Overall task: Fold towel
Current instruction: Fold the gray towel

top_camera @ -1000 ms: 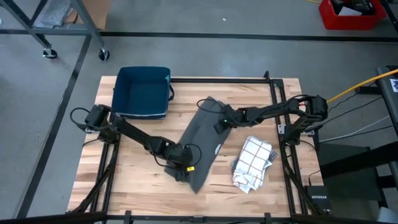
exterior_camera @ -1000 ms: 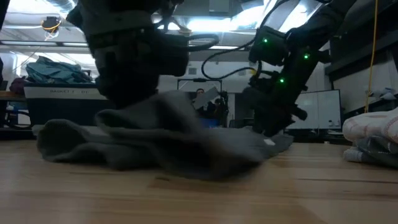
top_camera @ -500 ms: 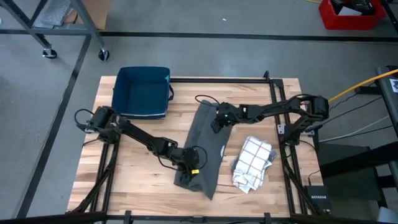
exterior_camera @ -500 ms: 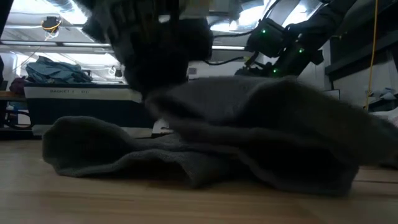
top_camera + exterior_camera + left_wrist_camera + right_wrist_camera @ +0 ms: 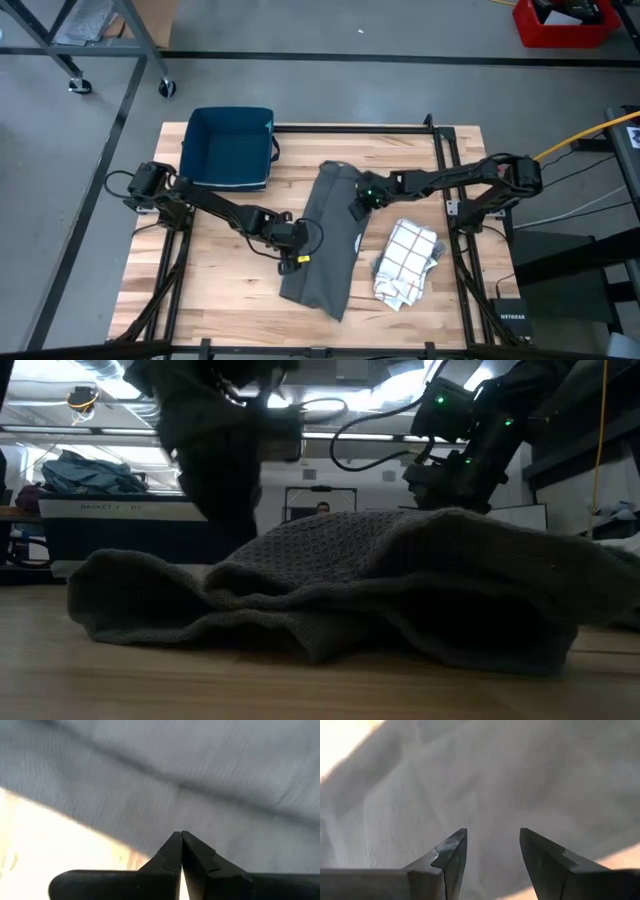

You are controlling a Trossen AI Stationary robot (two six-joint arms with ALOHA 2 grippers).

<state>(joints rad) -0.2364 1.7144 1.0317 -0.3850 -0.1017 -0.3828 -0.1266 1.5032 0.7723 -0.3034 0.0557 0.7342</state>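
Observation:
The grey towel (image 5: 328,240) lies as a long, loosely folded strip from the far middle of the table toward its near edge. In the low view the towel (image 5: 380,590) is a rumpled heap on the wood. My left gripper (image 5: 293,240) is shut and stands at the towel's left edge, about halfway along; in its wrist view my left gripper (image 5: 181,839) points at the grey cloth (image 5: 210,785). My right gripper (image 5: 362,196) is open above the towel's right edge near its far end; in its wrist view my right gripper (image 5: 492,840) has cloth (image 5: 485,775) beneath its spread fingers. My left gripper has its shut fingertips (image 5: 175,845) by the towel's left edge (image 5: 115,845), coming from the table's left side. No cloth shows between them. Whether they touch the towel I cannot tell.
A dark blue bin (image 5: 228,148) stands at the far left of the table. A crumpled white checked cloth (image 5: 408,262) lies to the right of the towel. Bare wood (image 5: 200,270) shows at the near left. Black frame rails (image 5: 445,160) run along the table's sides.
The towel's raised part has swung over toward the right and dropped, so the strip's near end now lies further right. My left gripper has moved a little toward the far side and is now at the towel's left edge. My right gripper has risen off the towel.

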